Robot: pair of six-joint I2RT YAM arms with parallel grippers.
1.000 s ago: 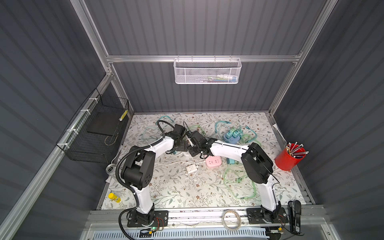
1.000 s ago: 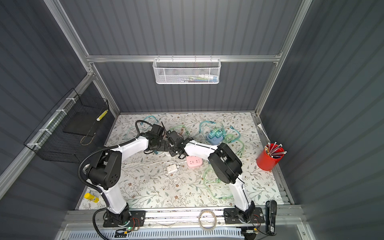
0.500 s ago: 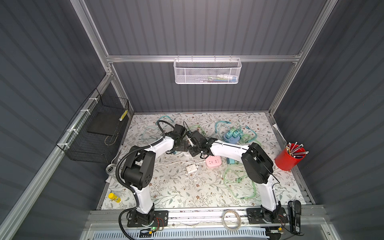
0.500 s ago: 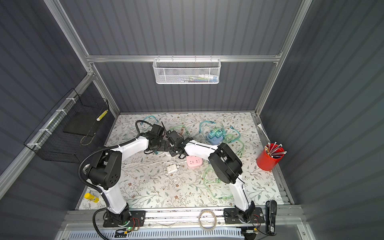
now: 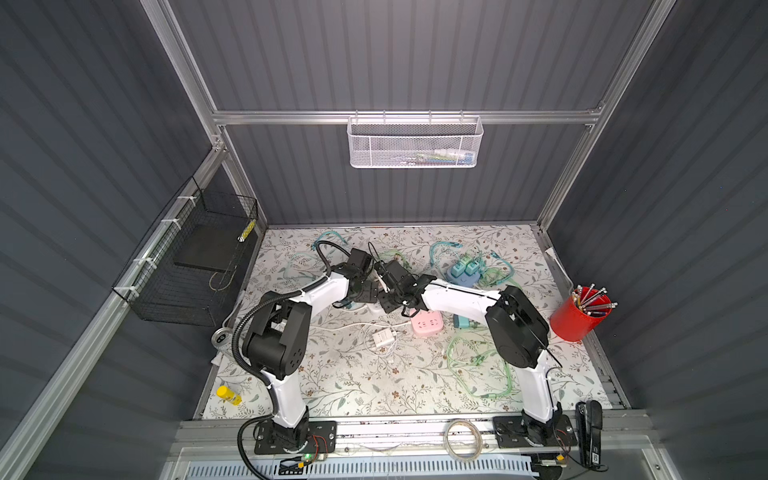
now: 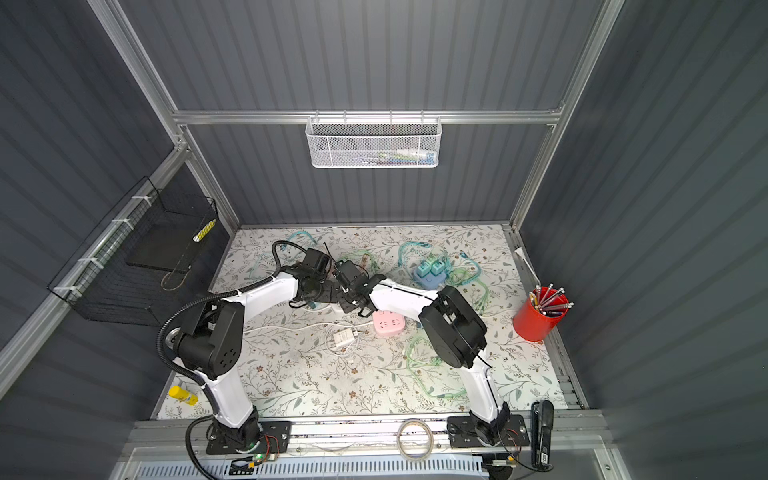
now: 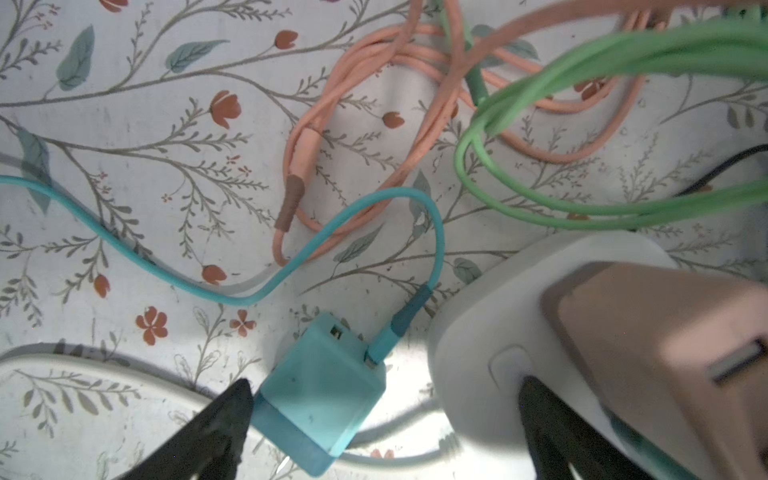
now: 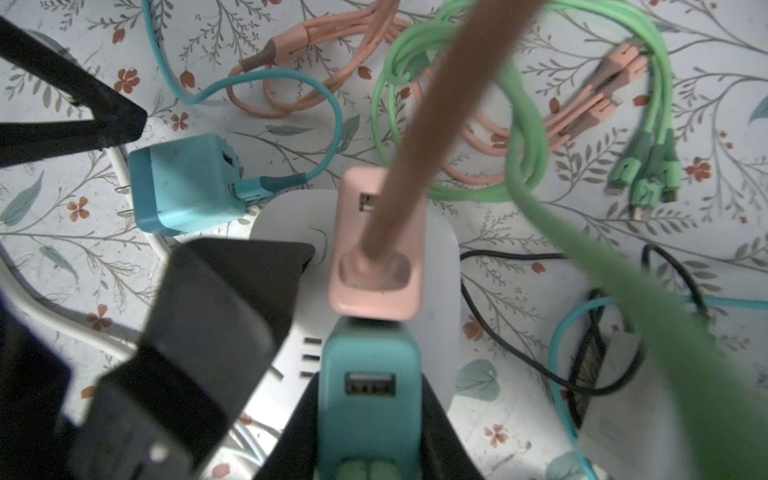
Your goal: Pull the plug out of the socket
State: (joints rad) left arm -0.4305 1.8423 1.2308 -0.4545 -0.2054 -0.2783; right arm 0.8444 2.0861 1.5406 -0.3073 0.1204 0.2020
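Now, boxy teal plug (image 8: 368, 374), rounded white socket (image 8: 440, 249)

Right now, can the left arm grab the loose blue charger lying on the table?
Probably yes. The left gripper is open, and the loose blue charger lies between its fingers with nothing on top. One finger sits by the white socket, though.

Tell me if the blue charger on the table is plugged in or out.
Out: the blue charger lies on the table, bare prongs showing, beside the white strip.
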